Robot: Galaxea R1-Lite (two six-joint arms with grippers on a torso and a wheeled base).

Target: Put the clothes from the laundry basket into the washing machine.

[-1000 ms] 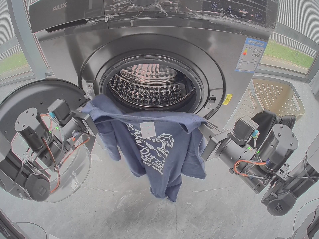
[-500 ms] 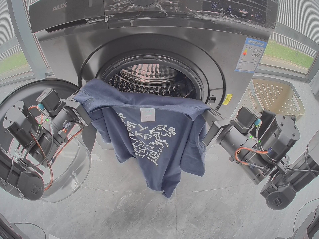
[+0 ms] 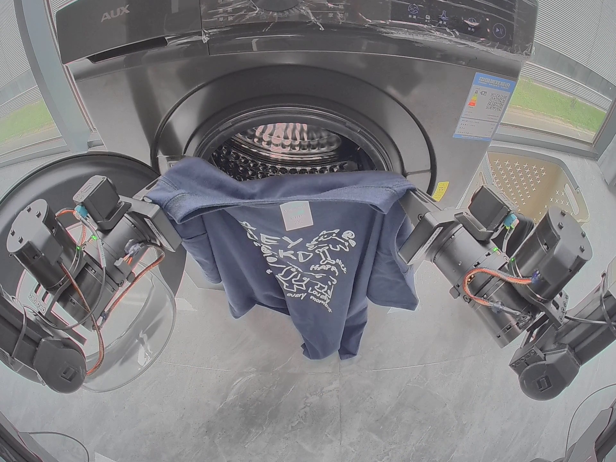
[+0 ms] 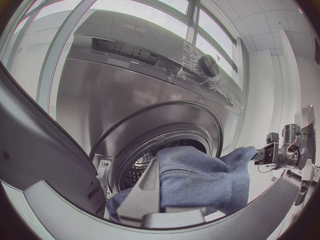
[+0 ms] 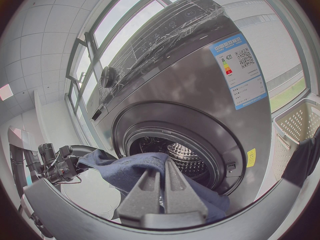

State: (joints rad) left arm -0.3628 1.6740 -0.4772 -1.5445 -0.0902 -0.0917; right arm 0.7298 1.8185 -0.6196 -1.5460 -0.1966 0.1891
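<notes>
A navy T-shirt (image 3: 301, 251) with white print hangs stretched between my two grippers, just in front of the open drum (image 3: 289, 152) of the washing machine (image 3: 308, 65). My left gripper (image 3: 159, 195) is shut on the shirt's one shoulder and my right gripper (image 3: 410, 200) is shut on the other. In the left wrist view the shirt (image 4: 196, 177) bunches over the left gripper (image 4: 156, 180). In the right wrist view its cloth (image 5: 133, 170) is pinched in the right gripper (image 5: 161, 175). The beige laundry basket (image 3: 539, 187) stands at the right with dark clothes (image 3: 523, 229) in it.
The machine's round door (image 3: 83, 187) stands swung open at the left, behind my left arm. Grey tiled floor (image 3: 289, 399) lies below the hanging shirt. Windows surround the machine.
Both grippers have lifted the shirt and carried it toward the drum opening; its top edge now sits across the lower part of the opening. Both arms rose about the same.
</notes>
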